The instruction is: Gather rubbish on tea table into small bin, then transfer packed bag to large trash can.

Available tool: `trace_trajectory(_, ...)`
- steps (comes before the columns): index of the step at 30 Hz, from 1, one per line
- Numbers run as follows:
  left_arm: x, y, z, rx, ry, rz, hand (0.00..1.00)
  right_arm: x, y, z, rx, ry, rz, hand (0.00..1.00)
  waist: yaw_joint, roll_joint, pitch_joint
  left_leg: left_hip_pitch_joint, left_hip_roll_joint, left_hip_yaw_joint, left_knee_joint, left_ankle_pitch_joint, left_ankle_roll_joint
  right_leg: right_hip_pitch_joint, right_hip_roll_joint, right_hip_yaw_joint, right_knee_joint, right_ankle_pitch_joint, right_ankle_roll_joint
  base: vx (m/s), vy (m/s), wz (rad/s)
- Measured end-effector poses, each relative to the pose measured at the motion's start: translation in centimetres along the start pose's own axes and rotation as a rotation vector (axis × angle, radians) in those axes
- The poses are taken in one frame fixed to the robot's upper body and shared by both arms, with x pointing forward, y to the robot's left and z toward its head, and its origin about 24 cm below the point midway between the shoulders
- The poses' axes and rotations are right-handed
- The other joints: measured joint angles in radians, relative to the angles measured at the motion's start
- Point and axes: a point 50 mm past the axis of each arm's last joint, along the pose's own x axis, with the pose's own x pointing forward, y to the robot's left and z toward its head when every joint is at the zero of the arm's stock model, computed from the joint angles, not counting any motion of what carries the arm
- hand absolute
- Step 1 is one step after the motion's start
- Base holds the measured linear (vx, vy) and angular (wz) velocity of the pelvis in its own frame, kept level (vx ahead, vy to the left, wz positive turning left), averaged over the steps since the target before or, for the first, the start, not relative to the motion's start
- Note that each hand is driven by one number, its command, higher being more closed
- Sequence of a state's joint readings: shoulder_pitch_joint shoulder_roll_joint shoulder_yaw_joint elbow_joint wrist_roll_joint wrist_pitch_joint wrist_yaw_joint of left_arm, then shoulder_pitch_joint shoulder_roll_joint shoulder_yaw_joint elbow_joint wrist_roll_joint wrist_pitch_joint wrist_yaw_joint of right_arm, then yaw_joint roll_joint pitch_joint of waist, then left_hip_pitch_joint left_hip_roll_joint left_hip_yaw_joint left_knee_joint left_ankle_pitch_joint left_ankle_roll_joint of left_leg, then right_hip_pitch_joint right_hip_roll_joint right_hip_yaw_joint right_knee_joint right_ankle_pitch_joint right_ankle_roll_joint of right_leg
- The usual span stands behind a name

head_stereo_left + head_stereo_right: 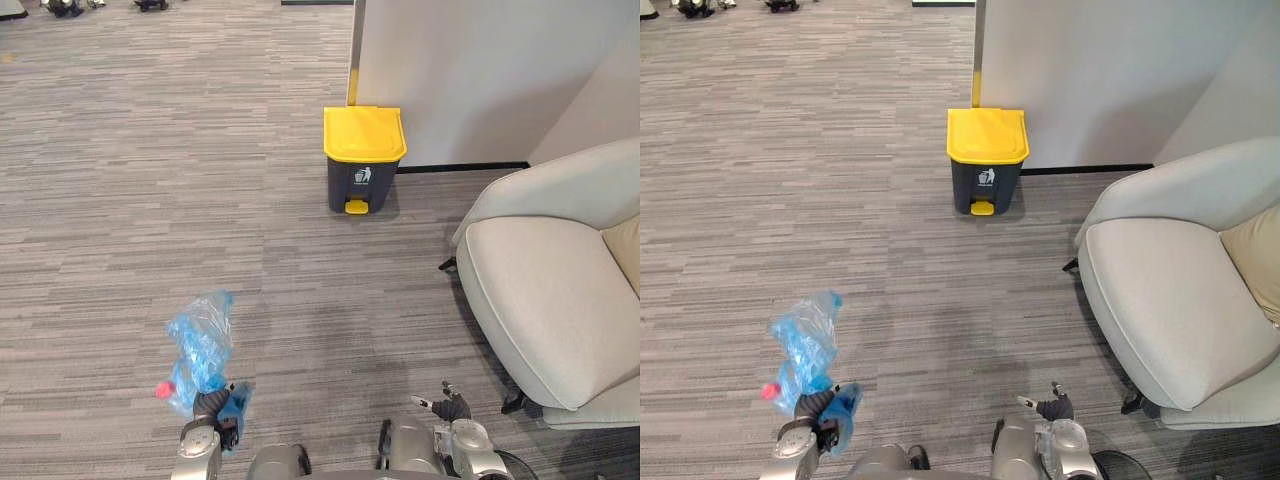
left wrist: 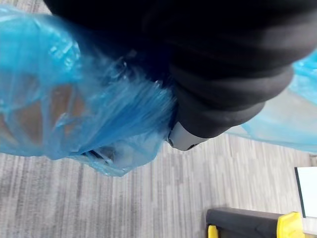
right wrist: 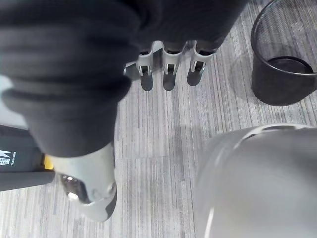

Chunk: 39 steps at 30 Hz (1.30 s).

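While the left hand (image 1: 207, 407) grips with curled fingers the one packed bag (image 1: 203, 340), crumpled translucent blue with one red item (image 1: 160, 390) showing, low above the carpet (image 1: 150, 200) and well apart from the one yellow-lidded trash can (image 1: 363, 158) at the wall (image 1: 480, 70), the right hand (image 3: 169, 74) hangs with fingers straight and empty

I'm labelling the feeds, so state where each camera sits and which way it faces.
Left eye: on the head, looking down and ahead at trash can, armchair; left hand grips bag, right hand hangs free.
Right eye: beside it, same scene.
Left wrist: past the hand's cover at bag and trash can.
Right wrist: down past open fingers at floor, mesh bin.
Shared: trash can in eye and left wrist views.
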<state>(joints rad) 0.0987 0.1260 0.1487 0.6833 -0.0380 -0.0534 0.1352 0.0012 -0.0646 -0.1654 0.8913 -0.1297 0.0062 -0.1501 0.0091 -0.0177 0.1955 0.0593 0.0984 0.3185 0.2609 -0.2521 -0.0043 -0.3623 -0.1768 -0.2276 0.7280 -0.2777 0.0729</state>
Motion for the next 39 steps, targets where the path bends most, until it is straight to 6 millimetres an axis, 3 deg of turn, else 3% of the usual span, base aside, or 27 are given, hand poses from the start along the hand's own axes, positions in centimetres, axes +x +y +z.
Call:
trace_trajectory(1, 0.2, 0.5, 0.0, 0.013, 0.003, 0.008, 1.00, 0.0, 0.1, -0.1, -0.018, 0.005, 0.006, 0.00, 0.000, -0.009, -0.004, 0.020, -0.007, -0.003, -0.023, -0.005, -0.025, -0.004, 0.011, -0.022, -0.178, 0.065, -0.012, 0.38, -0.220, 0.25)
trace_trajectory(2, 0.3, 0.6, -0.4, 0.022, 0.025, 0.008, 1.00, 0.0, -0.3, -0.6, -0.034, 0.025, 0.003, 0.00, -0.010, -0.033, -0.007, 0.036, -0.025, -0.038, -0.036, -0.022, -0.061, 0.009, 0.027, -0.017, -0.252, 0.198, -0.087, 0.33, -0.179, 0.19)
trace_trajectory(3, 0.4, 0.2, -0.5, 0.019, 0.039, 0.000, 1.00, 0.2, -0.7, -0.7, -0.041, 0.036, -0.008, 0.00, -0.014, -0.013, -0.008, 0.046, -0.010, -0.059, -0.046, -0.019, -0.065, 0.015, 0.045, -0.023, -0.251, 0.192, -0.084, 0.34, -0.174, 0.06)
trace_trajectory(5, 0.3, 0.1, -0.8, 0.017, 0.049, -0.002, 1.00, 0.4, -1.4, -0.6, -0.045, 0.036, -0.025, 0.00, -0.015, 0.011, -0.011, 0.051, 0.018, -0.090, -0.038, -0.006, -0.087, 0.014, 0.067, -0.034, -0.233, 0.123, -0.100, 0.40, -0.209, -0.02)
trace_trajectory(7, 0.3, -0.5, -0.8, 0.005, 0.050, -0.014, 1.00, 0.2, -1.7, -1.2, -0.015, 0.056, -0.040, 0.00, -0.024, 0.025, -0.006, 0.016, 0.060, -0.133, 0.096, -0.001, -0.097, 0.071, 0.083, -0.071, -0.245, 0.092, -0.115, 0.37, -0.228, 0.31)
trace_trajectory(9, 0.1, -1.1, -0.6, -0.016, 0.037, -0.029, 1.00, -0.3, -1.3, -2.2, -0.011, 0.071, -0.031, 0.00, -0.017, 0.029, -0.004, -0.102, 0.133, -0.174, 0.432, 0.023, -0.147, 0.183, 0.119, -0.095, -0.302, 0.070, -0.141, 0.39, -0.194, 0.19)
trace_trajectory(10, -0.1, -1.4, -0.8, -0.028, 0.040, -0.041, 1.00, -0.3, -1.2, -1.6, -0.004, 0.046, -0.031, 0.00, -0.010, 0.028, -0.003, -0.172, 0.161, -0.174, 0.590, 0.012, -0.130, 0.234, 0.135, -0.092, -0.331, 0.057, -0.153, 0.32, -0.097, -0.11)
trace_trajectory(11, -0.2, -1.5, -0.9, -0.034, 0.043, -0.044, 1.00, -0.3, -1.2, -1.3, 0.001, 0.031, -0.033, 0.00, -0.005, 0.027, -0.003, -0.206, 0.167, -0.172, 0.637, 0.005, -0.118, 0.256, 0.141, -0.087, -0.346, 0.050, -0.156, 0.30, -0.039, -0.24)
trace_trajectory(12, -0.3, -1.8, -0.8, -0.045, 0.037, -0.050, 1.00, -0.2, -1.2, -0.8, 0.006, 0.010, -0.035, 0.00, 0.011, 0.021, -0.002, -0.266, 0.165, -0.155, 0.661, -0.006, -0.099, 0.290, 0.142, -0.076, -0.371, 0.044, -0.150, 0.29, -0.013, -0.22)
trace_trajectory(14, -0.4, -1.9, -0.9, -0.052, 0.036, -0.050, 1.00, -0.1, -1.2, 0.0, 0.020, -0.016, -0.037, 0.00, 0.029, 0.020, -0.003, -0.338, 0.157, -0.106, 0.559, -0.022, -0.073, 0.342, 0.141, -0.063, -0.421, 0.043, -0.141, 0.33, 0.045, -0.24)
trace_trajectory(17, -0.4, -1.8, -0.9, -0.063, 0.037, -0.042, 1.00, 0.0, -1.1, 0.5, 0.056, -0.023, -0.046, 0.00, 0.049, 0.014, 0.002, -0.364, 0.090, -0.094, 0.222, 0.005, -0.080, 0.399, 0.112, -0.035, -0.459, 0.031, -0.093, 0.33, 0.150, -0.20)
trace_trajectory(18, -0.4, -1.8, -0.8, -0.064, 0.037, -0.041, 1.00, 0.1, -1.1, 0.5, 0.062, -0.021, -0.048, 0.00, 0.053, 0.012, 0.002, -0.362, 0.072, -0.096, 0.142, 0.035, -0.084, 0.410, 0.101, -0.029, -0.464, 0.024, -0.079, 0.38, 0.231, -0.25)
trace_trajectory(19, -0.4, -1.8, -0.9, -0.070, 0.039, -0.039, 1.00, 0.1, -1.2, 0.4, 0.061, -0.016, -0.051, 0.00, 0.061, 0.010, 0.000, -0.345, 0.050, -0.099, 0.029, 0.151, -0.077, 0.432, 0.087, -0.010, -0.476, 0.011, -0.050, 0.41, 0.257, -0.42)
trace_trajectory(20, -0.4, -1.6, -1.2, -0.073, 0.050, -0.028, 1.00, 0.1, -1.0, 0.0, 0.057, 0.000, -0.045, 0.00, 0.067, 0.004, -0.008, -0.319, 0.025, -0.095, 0.005, 0.235, -0.036, 0.452, 0.075, 0.020, -0.504, 0.003, -0.024, 0.41, 0.265, -0.36)
trace_trajectory(22, -0.3, -1.2, -1.2, -0.066, 0.055, -0.019, 1.00, 0.1, -0.6, -0.2, 0.060, 0.017, -0.034, 0.00, 0.062, -0.027, -0.025, -0.334, -0.015, -0.073, 0.057, 0.160, -0.009, 0.464, 0.025, 0.042, -0.518, 0.007, -0.012, 0.43, 0.252, -0.18)
trace_trajectory(24, -0.4, -1.5, -1.5, -0.068, 0.065, -0.024, 1.00, 0.1, -0.7, -0.3, 0.056, 0.018, -0.036, 0.00, 0.062, -0.028, -0.025, -0.304, -0.036, -0.047, 0.107, 0.094, 0.025, 0.452, -0.012, 0.078, -0.413, 0.009, 0.006, 0.44, 0.242, -0.27)
trace_trajectory(26, -0.7, -1.2, -2.1, -0.058, 0.084, -0.021, 1.00, -0.1, -0.8, -0.9, 0.046, 0.032, -0.035, 0.00, 0.056, -0.026, -0.024, -0.189, -0.073, -0.023, 0.092, 0.038, 0.052, 0.321, -0.080, 0.134, -0.004, 0.050, 0.091, 0.53, 0.255, -0.09)
trace_trajectory(27, -0.7, -1.3, -2.0, -0.052, 0.082, -0.026, 1.00, -0.2, -0.8, -1.1, 0.045, 0.038, -0.035, 0.00, 0.053, -0.026, -0.024, -0.161, -0.081, -0.024, 0.088, 0.033, 0.057, 0.284, -0.086, 0.149, 0.092, 0.048, 0.093, 0.43, 0.160, 0.14)
trace_trajectory(29, -0.5, -0.9, -1.7, -0.042, 0.071, -0.017, 1.00, -0.3, -0.4, -1.4, 0.030, 0.043, -0.022, 0.00, 0.044, -0.018, -0.019, -0.074, -0.082, -0.031, 0.060, 0.028, 0.066, 0.174, -0.077, 0.152, 0.283, 0.034, 0.068, 0.34, 0.052, 0.16)
trace_trajectory(31, -0.4, -0.2, -1.6, -0.028, 0.067, -0.002, 1.00, -0.3, 0.1, -0.6, 0.026, 0.014, -0.007, 0.00, 0.026, -0.010, -0.017, -0.006, -0.076, -0.039, 0.010, 0.023, 0.059, 0.071, -0.050, 0.122, 0.283, 0.017, 0.039, 0.36, 0.004, 0.13)
trace_trajectory(33, -0.2, -0.2, -1.3, -0.030, 0.057, 0.008, 1.00, -0.3, 0.2, -0.6, 0.029, 0.013, -0.005, 0.00, 0.024, -0.005, -0.013, 0.044, -0.066, -0.047, -0.023, 0.009, 0.041, 0.012, -0.024, 0.086, 0.172, 0.009, 0.024, 0.37, -0.107, 0.19)
trace_trajectory(35, -0.2, -0.1, -1.3, -0.030, 0.057, 0.012, 1.00, -0.4, 0.1, -0.8, 0.028, 0.020, -0.006, 0.00, 0.016, -0.012, -0.014, 0.088, -0.059, -0.066, -0.038, -0.005, 0.019, -0.009, 0.010, 0.051, -0.047, 0.045, -0.013, 0.35, -0.176, 0.31)
trace_trajectory(36, -0.3, 0.1, -1.4, -0.025, 0.058, 0.017, 1.00, -0.5, 0.2, -1.2, 0.028, 0.031, -0.004, 0.00, 0.005, -0.030, -0.021, 0.100, -0.071, -0.082, -0.042, -0.020, -0.006, 0.003, 0.022, 0.038, -0.169, 0.121, -0.025, 0.28, -0.182, 0.37)
trace_trajectory(37, -0.2, -0.3, -1.7, -0.033, 0.079, 0.009, 1.00, -0.5, -0.2, -1.7, 0.021, 0.048, -0.014, 0.00, 0.003, -0.037, -0.017, 0.128, -0.073, -0.125, -0.052, -0.046, -0.035, 0.015, 0.034, 0.034, -0.210, 0.205, -0.090, 0.35, -0.212, 0.22)
trace_trajectory(39, -0.4, -1.2, -2.1, -0.048, 0.095, -0.010, 1.00, -0.3, -0.9, -1.7, 0.021, 0.055, -0.031, 0.00, 0.006, -0.006, -0.033, 0.129, -0.034, -0.140, -0.062, -0.045, -0.042, 0.016, 0.068, 0.028, -0.216, 0.150, -0.093, 0.34, -0.208, 0.01)
